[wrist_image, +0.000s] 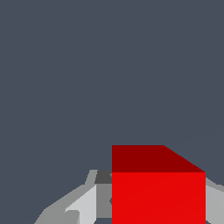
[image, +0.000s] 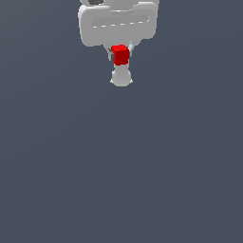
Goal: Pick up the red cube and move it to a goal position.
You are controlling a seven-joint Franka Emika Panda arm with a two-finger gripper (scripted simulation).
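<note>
Red cube (image: 120, 54) clamped between fingers (image: 112, 56) of white gripper (image: 121, 57), near top of exterior view. Wrist view confirms: cube (wrist_image: 158, 192) seated between pale fingers (wrist_image: 83, 205). Pick-up judged done; carry to goal outstanding. No goal marker visible. Plain grey-blue surface (image: 118, 166) all round. Nothing else noted, no obstruction in sight.
</note>
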